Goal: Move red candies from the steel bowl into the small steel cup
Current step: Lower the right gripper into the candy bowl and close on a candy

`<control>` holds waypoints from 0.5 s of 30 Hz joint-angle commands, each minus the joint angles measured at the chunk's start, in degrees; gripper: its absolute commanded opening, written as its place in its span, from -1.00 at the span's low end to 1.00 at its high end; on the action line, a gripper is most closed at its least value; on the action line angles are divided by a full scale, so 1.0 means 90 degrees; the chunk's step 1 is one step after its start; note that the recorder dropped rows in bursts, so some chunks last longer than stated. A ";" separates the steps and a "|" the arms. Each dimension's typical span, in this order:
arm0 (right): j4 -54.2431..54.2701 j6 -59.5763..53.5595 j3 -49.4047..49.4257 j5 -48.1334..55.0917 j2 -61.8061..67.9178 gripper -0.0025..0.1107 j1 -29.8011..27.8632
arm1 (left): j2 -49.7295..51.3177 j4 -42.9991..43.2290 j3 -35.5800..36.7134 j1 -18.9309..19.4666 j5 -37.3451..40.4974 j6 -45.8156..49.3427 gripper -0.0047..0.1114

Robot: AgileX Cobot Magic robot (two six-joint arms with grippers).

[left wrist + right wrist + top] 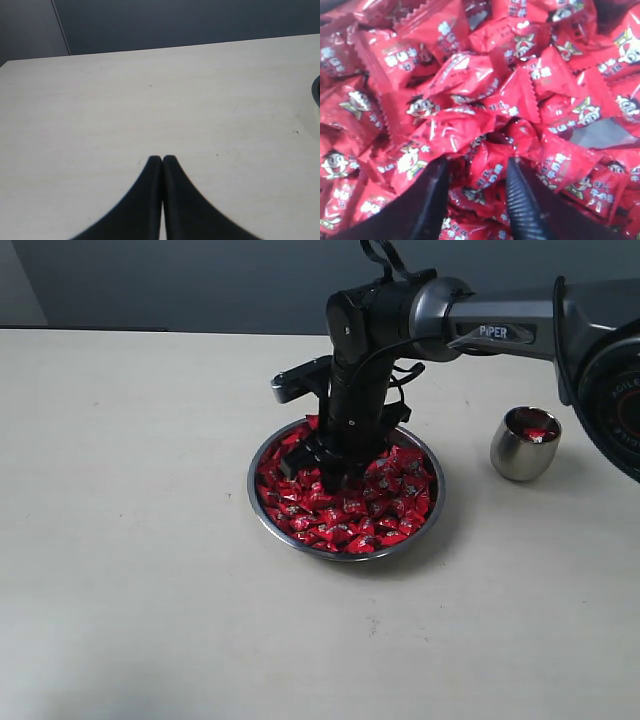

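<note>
Exterior: right gripper (322,472) tips-down in red candies (385,512) inside steel bowl (252,485); small steel cup (523,448) well apart, on its arm's base side.
Left wrist: left gripper (162,160) clenched, empty, over bare table (100,100); right arm out of view.
Right wrist: jaws spread, one candy (487,162) directly between tips, apparently not yet pinched.

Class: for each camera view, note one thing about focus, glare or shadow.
Exterior view: mostly sharp, with glare on the small steel cup and a soft shadow beside the steel bowl. Right wrist view: red candies slightly blurred, wrappers glinting, right gripper dark. Left wrist view: left gripper a soft-edged black silhouette.
</note>
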 commanded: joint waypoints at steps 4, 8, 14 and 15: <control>-0.0361 0.0765 -0.0020 0.0153 -0.0004 -0.28 -0.0016 | -0.0030 0.0009 -0.0053 -0.0027 -0.0055 -0.0013 -0.91; -0.0282 0.0932 -0.0020 0.0120 -0.0004 -0.28 -0.0016 | -0.0030 0.0009 -0.0053 -0.0027 -0.0055 -0.0013 -0.91; -0.0165 0.1426 -0.0020 0.0105 -0.0004 -0.28 -0.0016 | -0.0030 0.0009 -0.0053 -0.0027 -0.0055 -0.0013 -0.91; -0.0165 0.1513 -0.0020 0.0105 -0.0004 -0.28 -0.0016 | -0.0030 0.0009 -0.0053 -0.0027 -0.0055 -0.0013 -0.91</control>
